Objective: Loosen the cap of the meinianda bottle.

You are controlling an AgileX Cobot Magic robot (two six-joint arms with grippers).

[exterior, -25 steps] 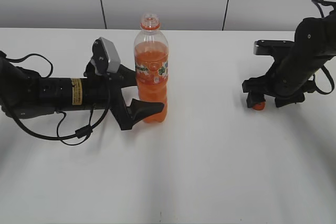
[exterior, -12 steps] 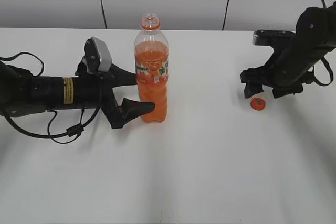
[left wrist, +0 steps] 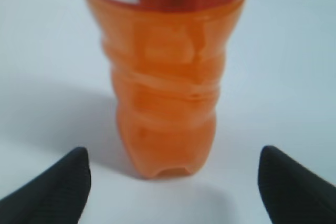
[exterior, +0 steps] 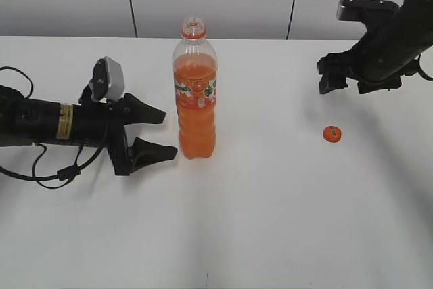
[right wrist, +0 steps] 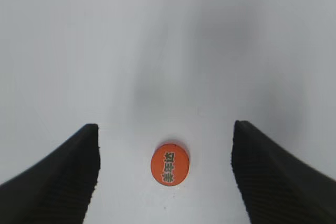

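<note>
Two claws wide | left claw level beside bottle | right claw above cap

My left arm was a matte black tube wrapped by a yellow label band with small dark print, with thin black cables looping off it toward seven o'clock and a pale grey, rounded camera box perched on the wrist. My left gripper ended in two black, tapering, wedge-shaped fingers with a finely ribbed texture. My right arm was blocky and black, topped by a flat grey-edged bar at twelve o'clock, and my right gripper had the same broad ribbed black pads.
</note>
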